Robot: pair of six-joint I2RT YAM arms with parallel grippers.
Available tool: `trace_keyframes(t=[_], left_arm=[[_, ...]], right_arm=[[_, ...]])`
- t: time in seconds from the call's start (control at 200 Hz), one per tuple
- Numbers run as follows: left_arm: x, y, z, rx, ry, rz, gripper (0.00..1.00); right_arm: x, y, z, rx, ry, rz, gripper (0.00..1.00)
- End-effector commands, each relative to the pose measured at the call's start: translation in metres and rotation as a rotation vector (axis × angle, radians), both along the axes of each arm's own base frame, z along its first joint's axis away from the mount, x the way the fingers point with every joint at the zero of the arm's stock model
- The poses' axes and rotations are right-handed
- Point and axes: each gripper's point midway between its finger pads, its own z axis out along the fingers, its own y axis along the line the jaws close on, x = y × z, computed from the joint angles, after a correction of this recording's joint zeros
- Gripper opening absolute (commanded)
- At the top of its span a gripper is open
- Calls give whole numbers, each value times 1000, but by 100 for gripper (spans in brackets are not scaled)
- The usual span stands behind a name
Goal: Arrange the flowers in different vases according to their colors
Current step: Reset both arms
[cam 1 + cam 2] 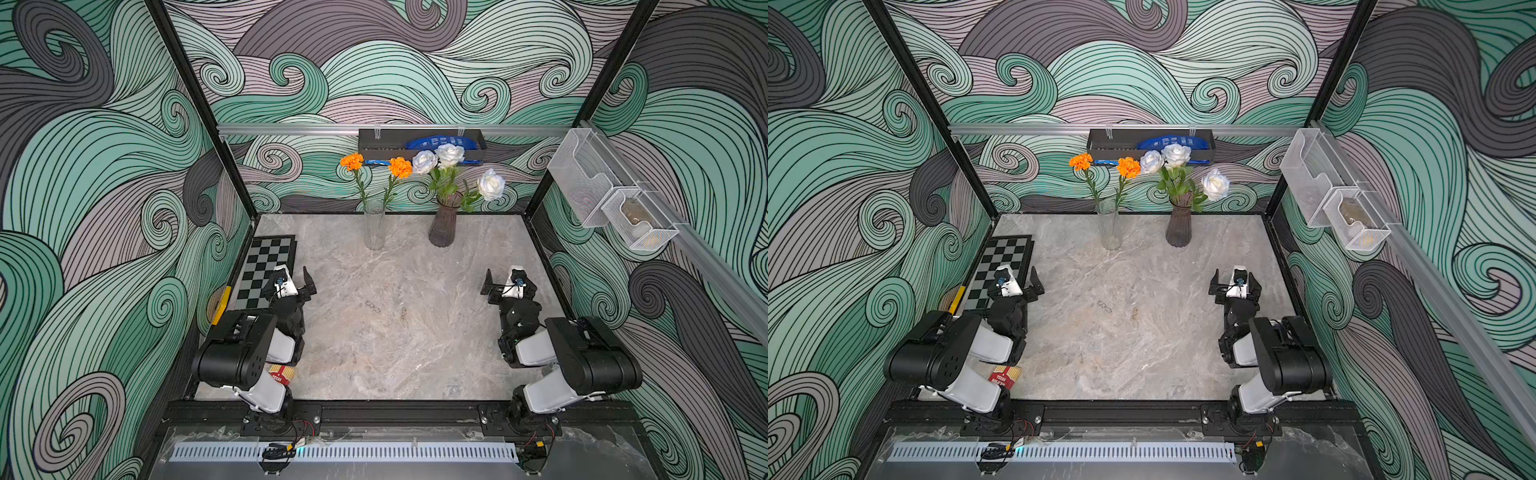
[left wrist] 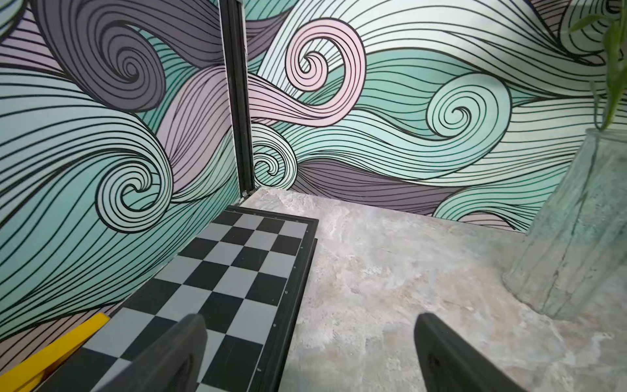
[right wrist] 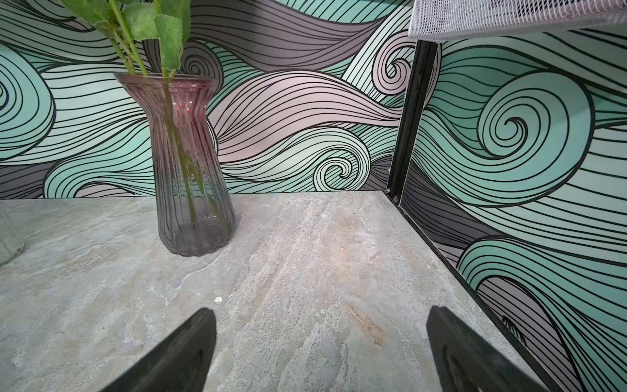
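Jaws wide apart on both arms, nothing between them. Left gripper [image 2: 310, 317] sits over the inner edge of the chessboard [image 2: 237, 271], right gripper [image 3: 322, 310] over bare table [image 3: 305, 254]. Both are low, near their own bases, pointing toward the back wall and well apart from the vases.

Flowers are all in glass at the back of the table. Two orange flowers [image 1: 352, 161] stand in the tall clear vase [image 1: 374, 226]. Their thin stems splay in a V, likely because the cylinder is wide for them, so each leans on the rim. Three white roses [image 1: 450, 154] are in the purple-grey vase [image 1: 441, 228], near the clear one but not touching it. Its narrow neck bunches the stems: two heads are up, one hangs out to the side, pulled by its own weight I'd guess. Right wrist view shows green stems reaching down near the bottom of that vase, so they look seated, not perched.

Both top views show no flower lying on the table. Judgement: the colour sort looks finished, one colour per vase. Arms are probably parked clear so nothing brushes the top-heavy blooms. Only risk I see is the leaning rose tipping out if its vase gets knocked.
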Motion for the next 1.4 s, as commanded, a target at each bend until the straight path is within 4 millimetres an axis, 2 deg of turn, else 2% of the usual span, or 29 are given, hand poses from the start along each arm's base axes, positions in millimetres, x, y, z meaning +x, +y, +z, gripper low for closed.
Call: trace_keyframes(t=[0.0,1.395], left_arm=[[0,-4,-2,-4,4,-19,99],[0,-4,-3,-2,4,-19,99]], right_arm=[[3,-1,4,12,-15,3,100],[8,0,2,17,3,23,100]])
